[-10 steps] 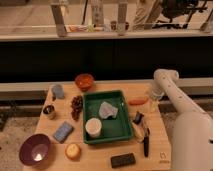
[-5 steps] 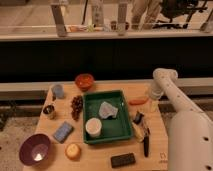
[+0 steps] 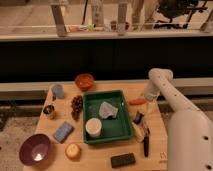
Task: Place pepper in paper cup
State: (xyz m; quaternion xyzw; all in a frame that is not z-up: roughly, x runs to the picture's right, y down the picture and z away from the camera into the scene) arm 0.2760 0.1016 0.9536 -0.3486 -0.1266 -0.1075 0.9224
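The pepper (image 3: 137, 102) is a small red-orange piece lying on the wooden table just right of the green tray (image 3: 121, 131). The paper cup (image 3: 93, 127) is white and stands upright in the tray's front left part. My gripper (image 3: 149, 104) points down at the table's right side, right next to the pepper's right end; whether it touches the pepper I cannot tell. My white arm (image 3: 165, 89) bends over from the lower right.
A grey-blue cloth (image 3: 107, 110) lies in the tray. An orange bowl (image 3: 84, 81), blue cup (image 3: 58, 90), grapes (image 3: 76, 105), can (image 3: 49, 111), blue sponge (image 3: 63, 131), purple bowl (image 3: 35, 149) and orange fruit (image 3: 73, 150) sit left. A snack bag (image 3: 138, 128), marker (image 3: 146, 145) and black block (image 3: 122, 160) lie front right.
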